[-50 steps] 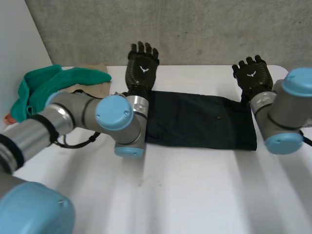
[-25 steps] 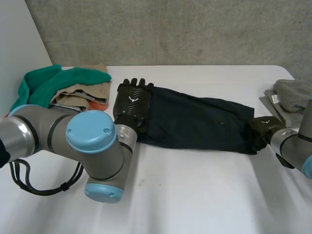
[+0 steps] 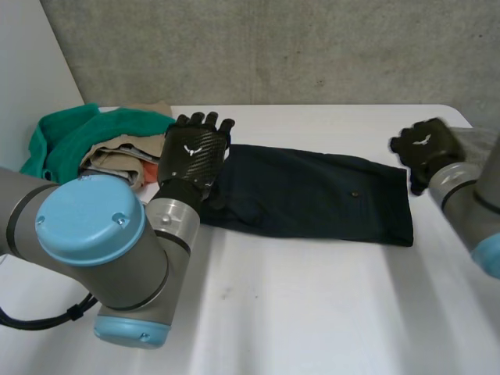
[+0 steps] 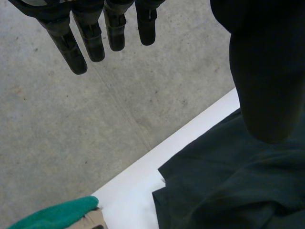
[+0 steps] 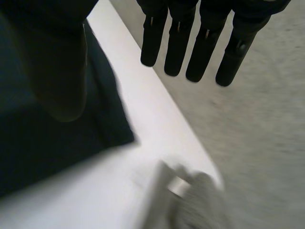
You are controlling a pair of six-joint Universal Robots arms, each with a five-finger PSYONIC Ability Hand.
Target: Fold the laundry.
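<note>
Cloth, dark and flat on the table, looks light, soft and saggy; its end corners seem the best places to pinch. Left hand hovers over one end and right hand just past the other, both straight-fingered and empty.

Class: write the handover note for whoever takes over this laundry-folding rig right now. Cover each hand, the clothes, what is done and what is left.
Left hand: open, fingers straight, holding nothing, at the end of the dark garment nearest the heaped clothes.
Right hand: open, empty, at the garment's other end.
The dark garment lies flat along the white table. A green cloth and a beige garment are heaped at the table's far left corner.
Done: garment laid out.
Left: fold it, then the heap.
</note>
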